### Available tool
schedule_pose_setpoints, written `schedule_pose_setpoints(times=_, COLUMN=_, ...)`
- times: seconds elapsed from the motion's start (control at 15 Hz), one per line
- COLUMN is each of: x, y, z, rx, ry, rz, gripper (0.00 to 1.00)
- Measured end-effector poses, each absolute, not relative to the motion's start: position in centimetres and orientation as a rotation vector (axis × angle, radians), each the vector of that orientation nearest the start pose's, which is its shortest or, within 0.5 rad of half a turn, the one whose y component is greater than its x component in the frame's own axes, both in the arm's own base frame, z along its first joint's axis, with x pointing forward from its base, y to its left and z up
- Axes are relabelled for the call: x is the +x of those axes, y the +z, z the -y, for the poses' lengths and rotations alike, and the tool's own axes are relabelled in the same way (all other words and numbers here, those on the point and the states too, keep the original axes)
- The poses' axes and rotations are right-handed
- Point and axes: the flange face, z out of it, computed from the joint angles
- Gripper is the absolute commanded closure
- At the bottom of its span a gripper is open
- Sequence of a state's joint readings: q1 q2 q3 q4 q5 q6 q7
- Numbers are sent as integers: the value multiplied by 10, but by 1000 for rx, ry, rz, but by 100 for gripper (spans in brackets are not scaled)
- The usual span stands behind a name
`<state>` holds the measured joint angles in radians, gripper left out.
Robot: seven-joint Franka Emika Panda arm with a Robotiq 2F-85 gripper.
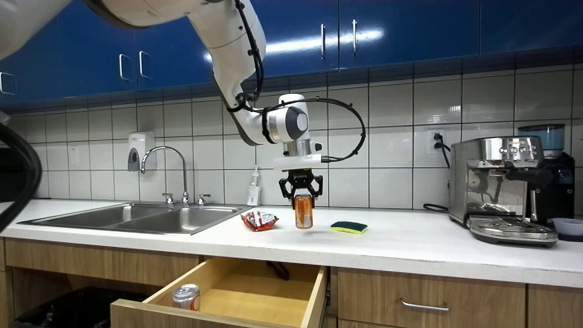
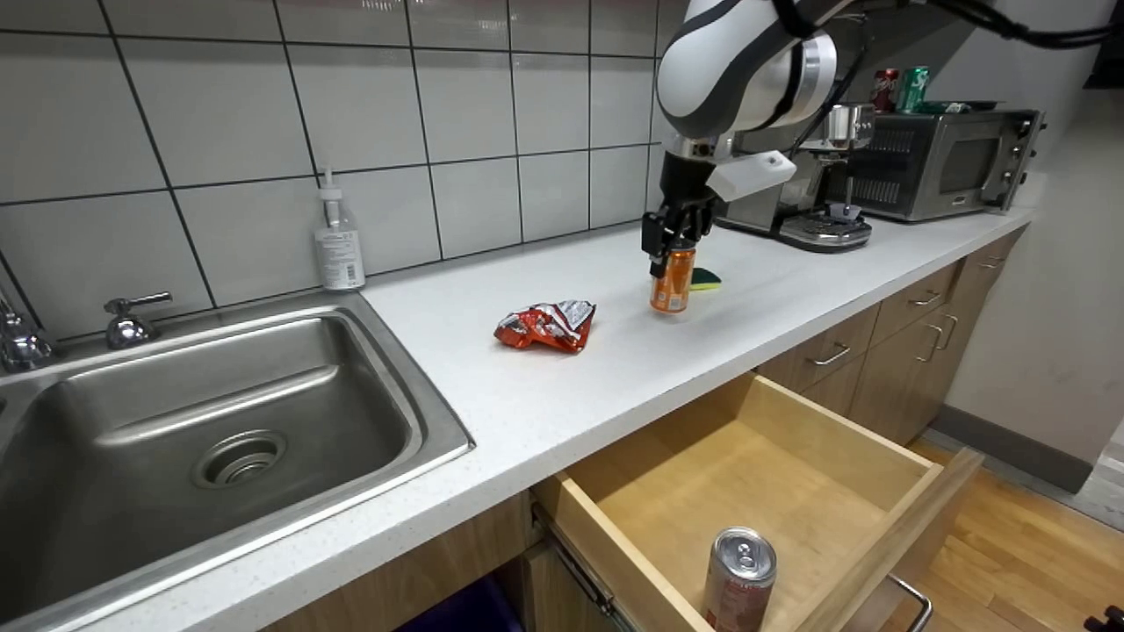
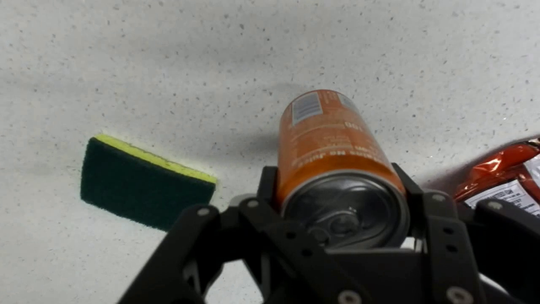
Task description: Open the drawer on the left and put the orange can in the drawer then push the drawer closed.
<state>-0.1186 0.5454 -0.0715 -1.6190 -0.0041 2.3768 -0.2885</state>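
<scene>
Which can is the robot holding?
Only the orange can: the gripper clasps it. Another can stands in the drawer; a red can and a green can sit on the oven.

The orange can (image 1: pixel 304 217) is smooth, shiny metal. Near it sit a crinkled, glossy foil-like packet (image 2: pixel 546 326) and a rough-faced sponge (image 3: pixel 145 183); beneath it, a smooth counter (image 1: pixel 401 243); lower than it, a drawer (image 1: pixel 255 296) of matt wood.
</scene>
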Motion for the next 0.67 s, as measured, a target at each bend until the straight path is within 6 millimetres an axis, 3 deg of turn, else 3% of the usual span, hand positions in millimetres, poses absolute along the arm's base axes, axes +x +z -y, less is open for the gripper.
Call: schedule_pose_setpoints(times=0.67, x=626, y=345, z=104, rx=-3191, ry=-300, rz=137, gripper=61)
